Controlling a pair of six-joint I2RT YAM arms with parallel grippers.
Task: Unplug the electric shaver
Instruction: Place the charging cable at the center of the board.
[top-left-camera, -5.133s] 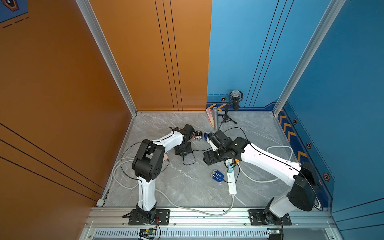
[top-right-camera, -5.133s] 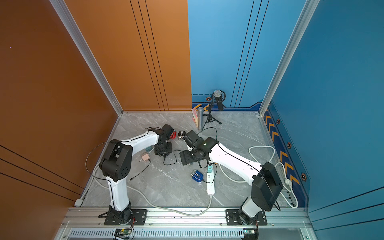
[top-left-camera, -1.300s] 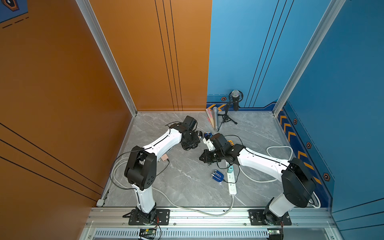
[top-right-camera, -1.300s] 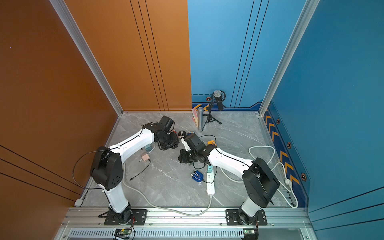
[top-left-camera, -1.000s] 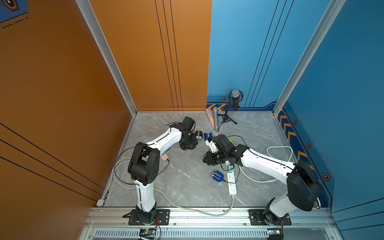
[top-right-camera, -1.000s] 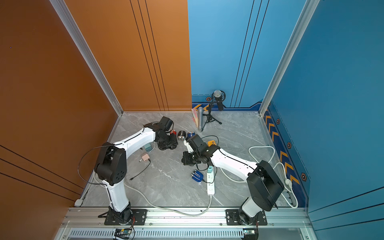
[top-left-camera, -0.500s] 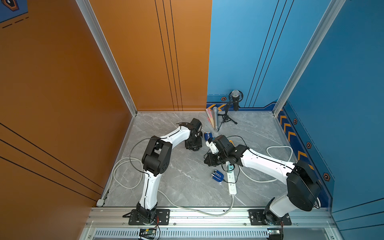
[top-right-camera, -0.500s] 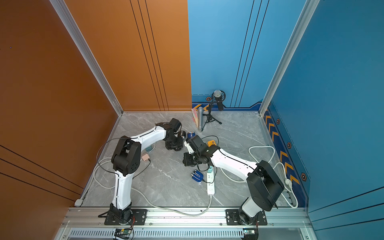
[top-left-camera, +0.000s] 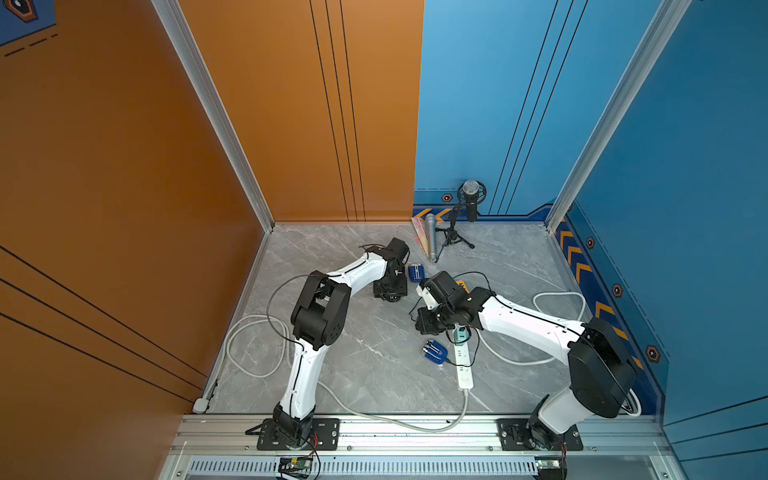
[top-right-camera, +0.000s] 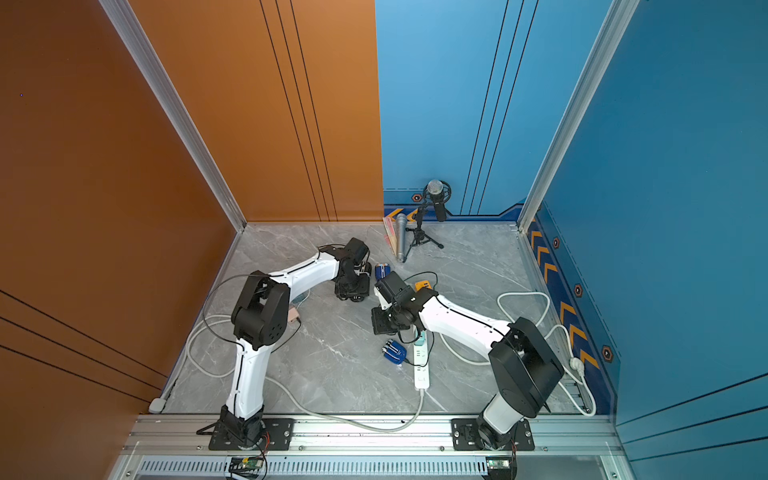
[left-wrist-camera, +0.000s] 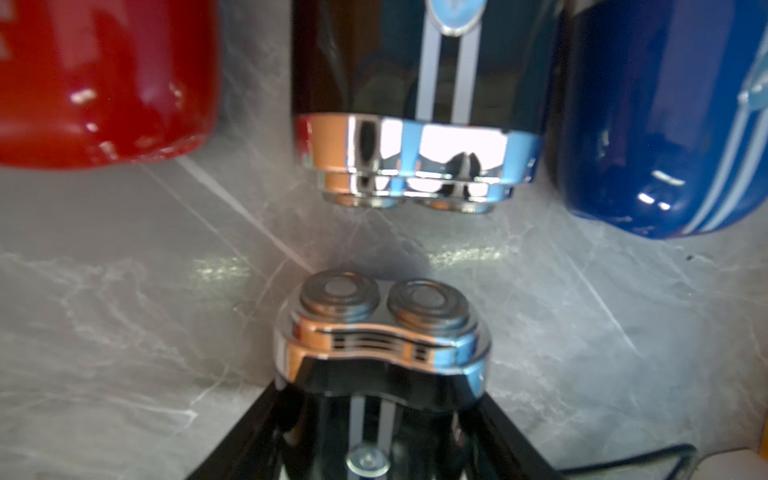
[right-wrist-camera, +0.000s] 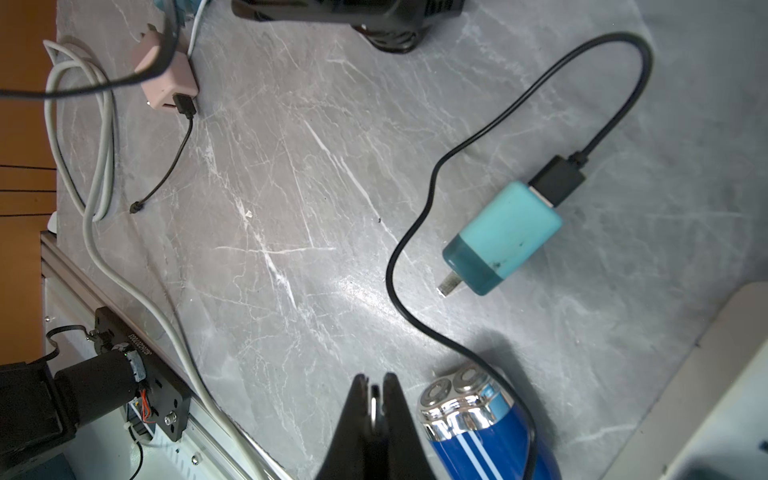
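Left hand (top-left-camera: 390, 290) stands just beside the blue shaver (top-left-camera: 415, 272) in both top views, on its orange-wall side. The black shaver is hidden under the hand there.

In the left wrist view the black shaver (left-wrist-camera: 382, 332) lies on the tabletop (left-wrist-camera: 124, 311) between the fingers (left-wrist-camera: 232, 453), near the blue shaver. The fingers clamp it. Appearance: glossy black body, chrome collar, two rotary heads.

Handling, as judged: light, rigid, slippery. Grip across the body sides, clear of the heads.

In the right wrist view the right hand (right-wrist-camera: 374, 386) is closed, with a small metal-tipped plug held between its fingertips.
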